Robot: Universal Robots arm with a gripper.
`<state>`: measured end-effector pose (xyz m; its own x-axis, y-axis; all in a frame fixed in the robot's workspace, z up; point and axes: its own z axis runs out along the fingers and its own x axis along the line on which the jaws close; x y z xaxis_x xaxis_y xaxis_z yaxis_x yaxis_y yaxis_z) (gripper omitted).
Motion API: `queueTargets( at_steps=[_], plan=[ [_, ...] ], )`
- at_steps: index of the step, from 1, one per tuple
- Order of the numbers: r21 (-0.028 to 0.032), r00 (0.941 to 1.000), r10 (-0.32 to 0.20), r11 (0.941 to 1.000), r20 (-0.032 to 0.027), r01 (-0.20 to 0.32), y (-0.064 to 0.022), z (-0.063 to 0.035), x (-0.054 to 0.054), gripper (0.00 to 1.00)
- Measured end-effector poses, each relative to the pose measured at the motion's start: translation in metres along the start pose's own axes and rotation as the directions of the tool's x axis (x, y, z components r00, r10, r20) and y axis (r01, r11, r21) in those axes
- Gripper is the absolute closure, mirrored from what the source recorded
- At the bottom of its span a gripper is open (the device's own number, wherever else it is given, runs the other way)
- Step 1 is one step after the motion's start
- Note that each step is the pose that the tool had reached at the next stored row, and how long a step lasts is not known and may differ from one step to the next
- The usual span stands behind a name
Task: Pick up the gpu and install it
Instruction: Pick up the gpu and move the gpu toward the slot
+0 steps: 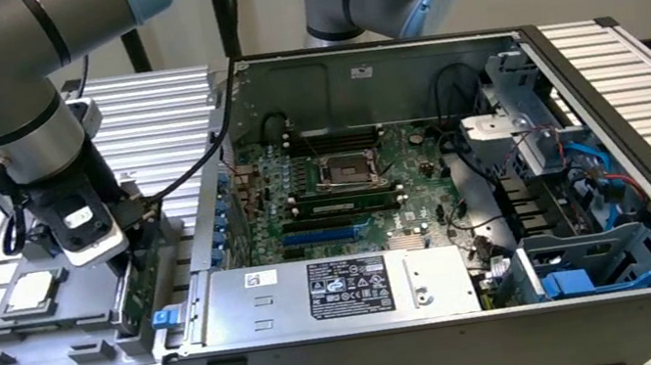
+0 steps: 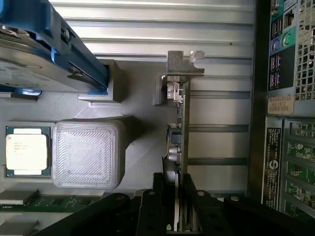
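Currently, your tool (image 2: 177, 209) is closed partway onto one gpu (image 2: 183, 113). Its two black fingers (image 2: 162, 201) press against the card's two faces near the middle of its length. The card is a thin, long rectangle standing on edge. It has a green circuit board with small components on it, and one silver bracket (image 2: 184, 61) of bent metal at the far end. It sits in a slot of one grey plastic tray (image 2: 142, 162) with a finely ridged, layered surface, along the tray edge nearest the computer case (image 1: 458, 339).

The tray also holds one square silver CPU chip (image 2: 27, 150) on a green base. Beside the chip the tray is flat. One silver hard drive (image 2: 34, 54) with blue rails sits at the tray's far corner.

The tray rests on a counter (image 2: 216, 29) of ribbed aluminium slats, just beside the case, at the exterior view's left. The single dark metal case lies open. Inside it you can see one green motherboard (image 1: 341, 190) and one silver boxy power supply (image 1: 331, 291).
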<state>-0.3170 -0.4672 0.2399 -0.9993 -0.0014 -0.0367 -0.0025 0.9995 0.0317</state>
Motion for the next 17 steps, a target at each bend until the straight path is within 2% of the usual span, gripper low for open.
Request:
queueTargets(
  at_steps=[3, 7, 17],
  plan=[
    [0.0001, 1.0000, 0.000, 1.0000, -0.0016, 0.000, 0.0003, -0.0094, 0.000, 0.73],
    [0.0003, 1.0000, 0.000, 1.0000, -0.0038, 0.000, 0.0009, -0.0275, -0.001, 0.73],
    [0.0002, 1.0000, 0.000, 1.0000, -0.0044, 0.000, 0.0023, -0.0729, -0.008, 0.73]
  ],
)
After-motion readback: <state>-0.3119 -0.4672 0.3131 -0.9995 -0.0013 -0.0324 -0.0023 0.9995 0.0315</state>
